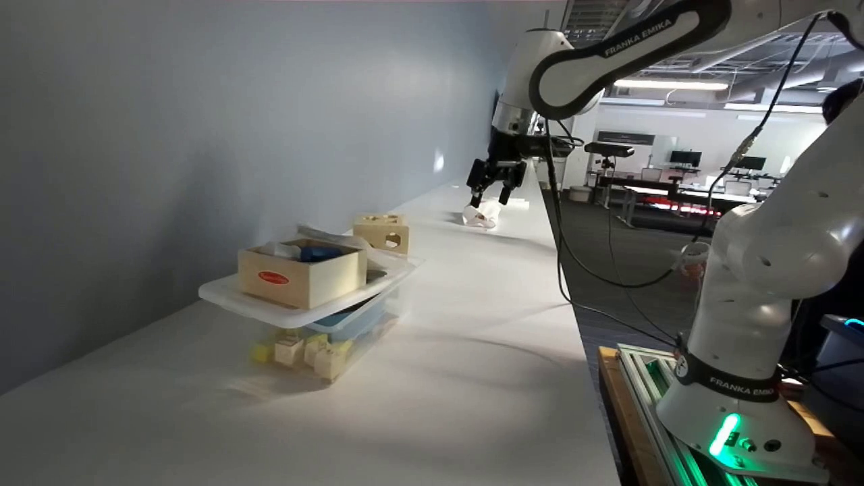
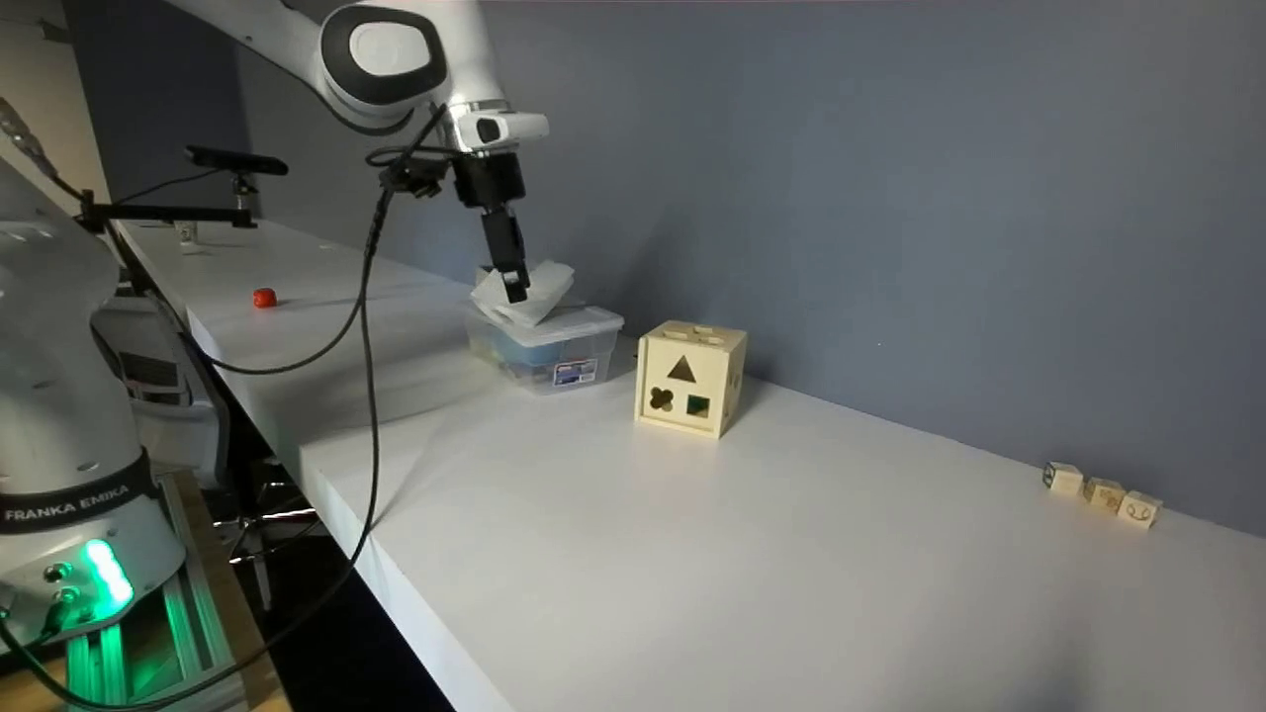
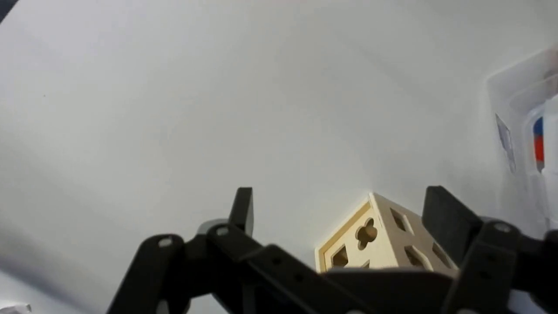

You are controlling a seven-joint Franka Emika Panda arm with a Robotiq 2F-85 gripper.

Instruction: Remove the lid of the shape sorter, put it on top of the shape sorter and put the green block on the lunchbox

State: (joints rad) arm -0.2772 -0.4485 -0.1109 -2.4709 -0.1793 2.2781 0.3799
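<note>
Fingers (image 3: 449, 222): spread apart, above the counter (image 2: 841, 554);
Shape sorter (image 2: 682, 396): upright on the counter near the wall (image 2: 949, 247), holed top (image 2: 692, 334) in place;
Clear bin (image 2: 534, 371): just beside the sorter; wooden box (image 1: 297, 278) resting on its lid (image 1: 304, 316);
Small blocks (image 2: 1105, 492): three by the wall, well apart from the sorter
</note>
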